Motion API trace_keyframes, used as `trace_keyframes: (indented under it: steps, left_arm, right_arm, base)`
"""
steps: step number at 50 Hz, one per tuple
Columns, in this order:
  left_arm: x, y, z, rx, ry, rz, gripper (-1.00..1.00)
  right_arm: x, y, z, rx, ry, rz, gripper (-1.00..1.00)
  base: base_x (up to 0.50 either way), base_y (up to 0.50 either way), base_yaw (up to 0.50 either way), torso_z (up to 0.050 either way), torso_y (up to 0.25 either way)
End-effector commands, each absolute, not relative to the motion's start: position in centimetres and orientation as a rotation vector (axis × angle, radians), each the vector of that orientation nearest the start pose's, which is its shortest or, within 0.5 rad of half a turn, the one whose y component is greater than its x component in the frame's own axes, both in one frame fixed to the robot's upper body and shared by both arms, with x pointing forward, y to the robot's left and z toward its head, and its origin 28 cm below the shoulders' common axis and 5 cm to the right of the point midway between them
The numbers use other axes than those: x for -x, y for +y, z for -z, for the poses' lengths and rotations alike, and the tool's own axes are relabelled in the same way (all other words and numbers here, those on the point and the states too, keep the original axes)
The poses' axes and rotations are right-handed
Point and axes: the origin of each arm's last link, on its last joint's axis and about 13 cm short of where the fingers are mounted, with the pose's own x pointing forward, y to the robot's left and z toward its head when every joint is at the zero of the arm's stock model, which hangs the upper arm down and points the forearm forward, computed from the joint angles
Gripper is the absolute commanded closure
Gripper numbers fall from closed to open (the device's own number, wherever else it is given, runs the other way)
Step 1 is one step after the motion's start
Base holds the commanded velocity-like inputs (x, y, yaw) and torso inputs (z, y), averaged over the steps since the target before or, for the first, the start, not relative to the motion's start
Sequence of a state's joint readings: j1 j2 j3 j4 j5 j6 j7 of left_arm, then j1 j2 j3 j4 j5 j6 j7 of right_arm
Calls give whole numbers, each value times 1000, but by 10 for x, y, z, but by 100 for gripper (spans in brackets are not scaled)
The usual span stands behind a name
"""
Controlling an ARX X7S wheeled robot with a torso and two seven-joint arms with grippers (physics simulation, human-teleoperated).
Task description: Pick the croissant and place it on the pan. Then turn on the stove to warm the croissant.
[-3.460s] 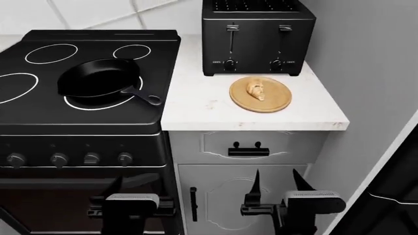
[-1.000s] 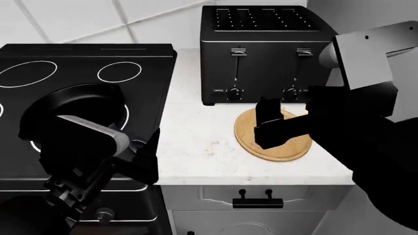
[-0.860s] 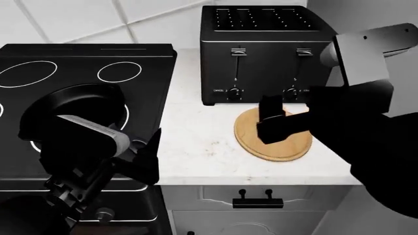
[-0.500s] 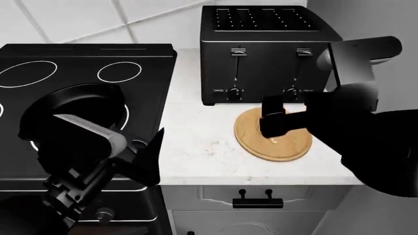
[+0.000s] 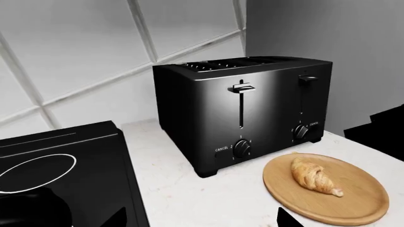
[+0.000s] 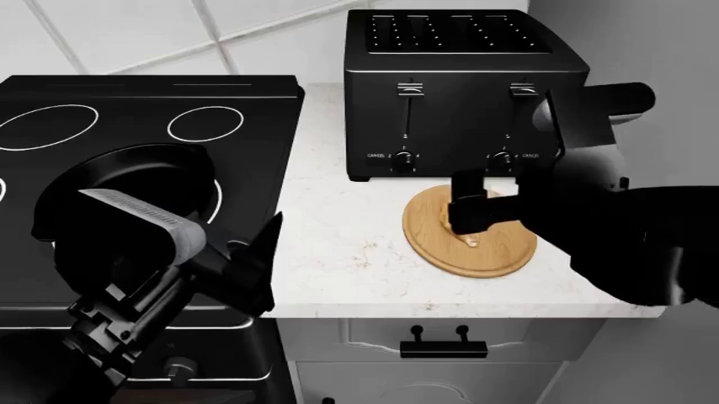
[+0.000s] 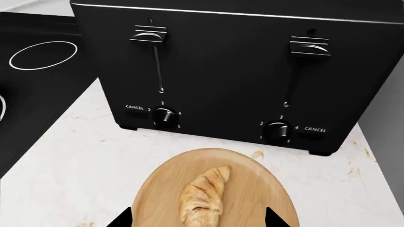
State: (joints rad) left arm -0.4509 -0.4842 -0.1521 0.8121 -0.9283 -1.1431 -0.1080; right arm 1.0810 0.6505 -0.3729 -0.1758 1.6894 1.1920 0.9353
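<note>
**Right gripper poised over the croissant on the board**

The croissant (image 7: 205, 197) lies on a round wooden board (image 7: 158, 189) near the front edge of the white desk (image 6: 337, 244), toward its right side. It rests flat on the board, touched by nothing. Directly behind the board, against the desk's back edge, stands a black four-slot toaster (image 6: 460, 93) with two levers and two dials on its front face.

The right gripper (image 6: 477, 210) hangs over the board, just above the croissant. Its fingers (image 7: 120, 220) are spread wide, one tip on each side of the pastry, as the right wrist view shows; neither tip is in contact with it. Seen from the head, the gripper body hides most of the croissant, leaving only a small tan end visible below it.

The stove (image 6: 146, 109) adjoins the desk's left edge. The pan (image 6: 124, 181) sits on the stove's front right burner ring, largely hidden behind the left arm. The left gripper (image 6: 252, 269) is raised over the stove's front right corner, beside the desk's left edge. One dark finger points upward there, but whether its fingers are spread or pressed together cannot be told from these views.
</note>
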Motion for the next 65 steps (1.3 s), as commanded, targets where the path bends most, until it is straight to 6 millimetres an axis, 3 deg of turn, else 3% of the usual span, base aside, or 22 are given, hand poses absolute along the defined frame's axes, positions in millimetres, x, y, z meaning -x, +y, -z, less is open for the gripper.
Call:
trace_keyframes:
  steps: [1, 36, 44, 65]
  left_arm:
    - [-207, 251, -207, -33, -50, 423, -100]
    - [-211, 250, -207, -36, -48, 414, -100]
    - [-210, 250, -207, -33, -43, 423, -100]
    - [-210, 251, -209, -30, -50, 416, -100]
  right_arm:
    - [-278, -133, -256, 42, 436, -182, -100]
    - [-316, -140, -243, 35, 509, -246, -100]
    - [-318, -148, -238, 18, 543, -234, -100]
    - [-328, -144, -226, 5, 605, -292, -100]
  base:
    - [0, 0, 0, 0, 0]
    - [0, 0, 0, 0, 0]
    - [0, 0, 0, 0, 0]
    - [0, 0, 0, 0, 0]
